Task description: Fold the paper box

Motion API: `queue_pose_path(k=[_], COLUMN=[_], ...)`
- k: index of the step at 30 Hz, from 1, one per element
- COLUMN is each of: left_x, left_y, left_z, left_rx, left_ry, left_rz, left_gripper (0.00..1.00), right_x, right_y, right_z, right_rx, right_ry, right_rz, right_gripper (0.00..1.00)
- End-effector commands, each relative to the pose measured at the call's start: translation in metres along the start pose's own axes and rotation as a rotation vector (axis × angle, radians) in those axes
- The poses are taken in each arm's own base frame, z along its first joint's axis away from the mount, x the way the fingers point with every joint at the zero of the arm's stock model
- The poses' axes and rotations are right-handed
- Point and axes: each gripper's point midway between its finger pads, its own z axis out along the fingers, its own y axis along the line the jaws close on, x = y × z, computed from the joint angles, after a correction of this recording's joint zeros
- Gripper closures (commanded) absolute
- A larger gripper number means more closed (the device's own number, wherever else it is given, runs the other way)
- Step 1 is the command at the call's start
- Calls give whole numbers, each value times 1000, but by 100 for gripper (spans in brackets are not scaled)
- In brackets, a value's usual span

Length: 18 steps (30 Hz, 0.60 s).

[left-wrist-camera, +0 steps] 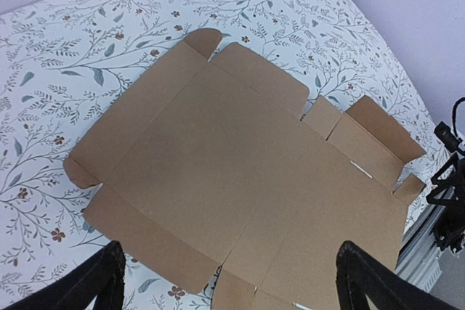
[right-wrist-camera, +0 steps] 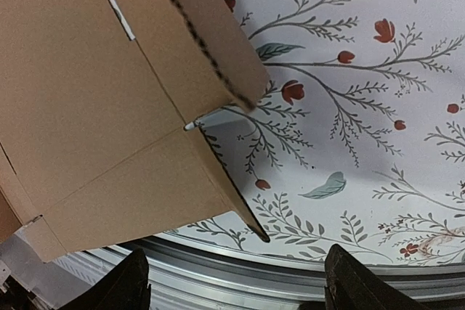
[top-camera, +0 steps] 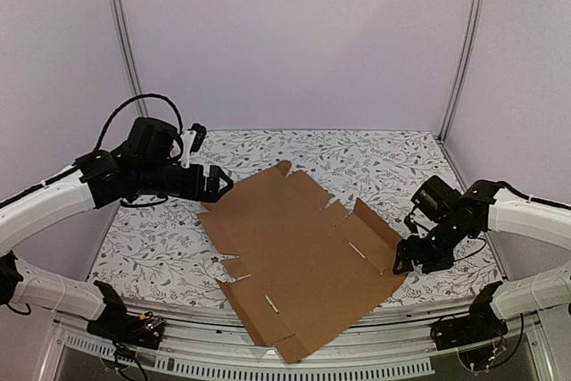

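Observation:
The paper box (top-camera: pixel 294 256) is a flat brown cardboard sheet with flaps and slots, lying askew on the floral cloth, its near corner over the table's front rail. My left gripper (top-camera: pixel 219 185) hovers open above the sheet's far-left edge. In the left wrist view the sheet (left-wrist-camera: pixel 218 157) fills the middle, and the gripper (left-wrist-camera: pixel 232 288) holds nothing. My right gripper (top-camera: pixel 401 260) is low at the sheet's right corner. In the right wrist view two flaps (right-wrist-camera: pixel 87 107) stand a little off the cloth. The gripper (right-wrist-camera: pixel 240 284) is open, a flap corner just ahead of its fingers (right-wrist-camera: pixel 131 284).
A floral tablecloth (top-camera: pixel 357 158) covers the table. A metal rail (right-wrist-camera: pixel 290 266) runs along the near edge, close under the right gripper. Pale walls and two upright frame posts (top-camera: pixel 464 42) close in the back and sides.

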Motion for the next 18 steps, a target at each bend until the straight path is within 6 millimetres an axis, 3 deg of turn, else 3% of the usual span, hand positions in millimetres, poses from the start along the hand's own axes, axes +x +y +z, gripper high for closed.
queue_pose_path(k=[1,8,18], left_x=[6,9,8], left_y=[2,3,5], left_z=[6,6,3], left_rx=[5,0,-14], left_ry=[21,30,29], left_rz=[4,4,5], left_gripper=[0,0,0], right_x=[-3,-14,-17], right_y=[10,8,15], right_z=[16,31,31], right_rx=[-45,1,-14], right_ry=[20,30,51], right_rz=[25,-18,-96], right_gripper=[20,32,65])
